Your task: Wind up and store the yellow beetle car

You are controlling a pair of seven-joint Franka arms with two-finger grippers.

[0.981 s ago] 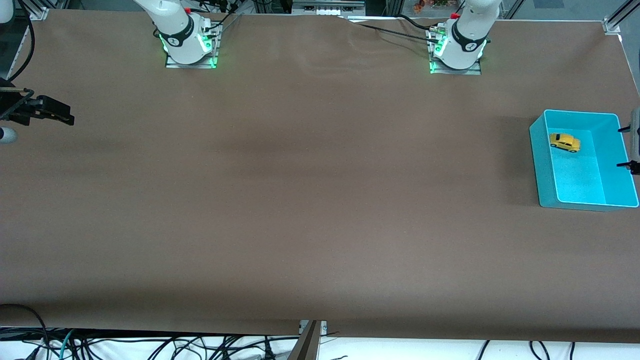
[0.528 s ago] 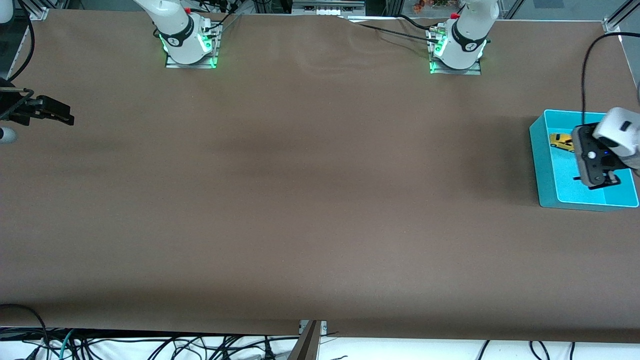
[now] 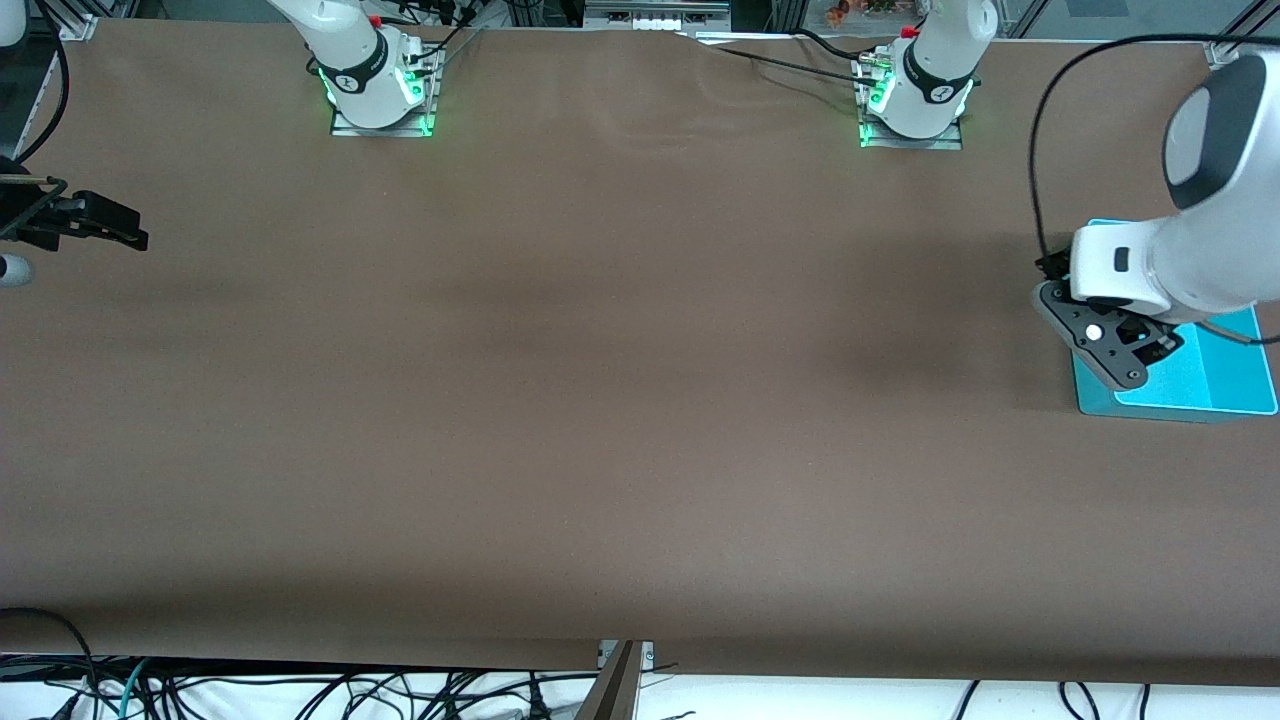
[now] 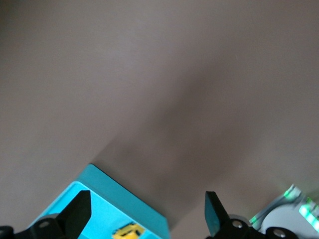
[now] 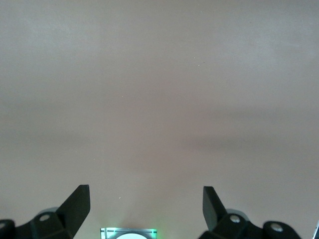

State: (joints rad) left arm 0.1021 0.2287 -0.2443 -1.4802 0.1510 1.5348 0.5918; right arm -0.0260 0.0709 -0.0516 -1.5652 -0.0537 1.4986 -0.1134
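The yellow beetle car (image 4: 127,231) lies in a teal bin (image 4: 134,201) at the left arm's end of the table. In the front view the bin (image 3: 1230,390) shows, but the left arm hides the car. My left gripper (image 3: 1140,352) hangs over the bin's edge toward the table's middle. In the left wrist view it (image 4: 145,214) is open and empty, with the car showing between its fingertips, well below them. My right gripper (image 3: 120,230) waits at the right arm's end of the table. The right wrist view shows it (image 5: 145,209) open and empty over bare brown table.
The two arm bases (image 3: 380,95) (image 3: 910,100) with green lights stand along the table's edge farthest from the front camera. Cables hang below the nearest edge. The brown table top (image 3: 600,400) holds nothing else.
The left arm has swung in over the teal bin and on toward the table's middle, and now covers the car in the front view. The right arm has not moved.
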